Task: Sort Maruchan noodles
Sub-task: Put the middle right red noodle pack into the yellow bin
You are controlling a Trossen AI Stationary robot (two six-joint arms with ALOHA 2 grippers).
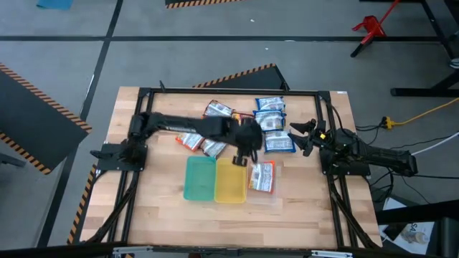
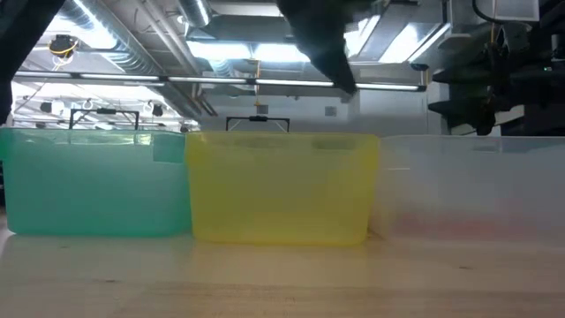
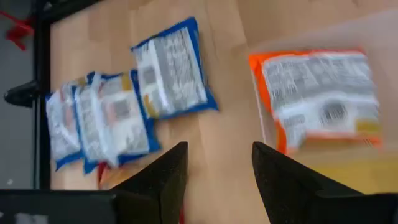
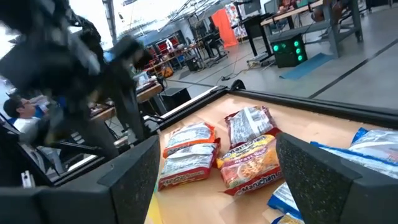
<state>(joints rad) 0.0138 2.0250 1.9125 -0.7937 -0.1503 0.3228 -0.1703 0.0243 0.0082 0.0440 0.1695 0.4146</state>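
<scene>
Hovering over the middle of the tabletop point(image 1: 301, 208), the left gripper point(image 1: 240, 159) is carrying nothing; its wrist view is showing two dark fingers point(image 3: 163, 180) standing apart with bare wood between them. Just beyond those fingers an orange-and-white packet point(image 3: 320, 99) is lying flat in the clear tray point(image 1: 262, 193), label side down with its barcode up. The yellow tray point(image 1: 230, 180) is sitting beside that tray and the green tray point(image 1: 200, 178) beyond it, both looking unfilled from above.

Farther out from the left gripper, three blue-and-white packets point(image 3: 171, 68) are lying overlapped on the wood. From the overhead camera this blue group is lying between the two grippers. On the left gripper's other side, the red-and-orange packets point(image 4: 249, 152) are lying scattered.

The right gripper point(image 1: 307, 136) is waiting with its jaws spread wide, near the blue group and holding nothing.

These packets are probably handling as light, crinkly pouches: a slick plastic skin around a stiff but brittle noodle block. Pinching across a short side, over the block itself rather than the loose sealed fin, is likely giving the surest hold; squeezing hard is risking cracked noodles, and an overlapped packet may be dragging its neighbour along.
</scene>
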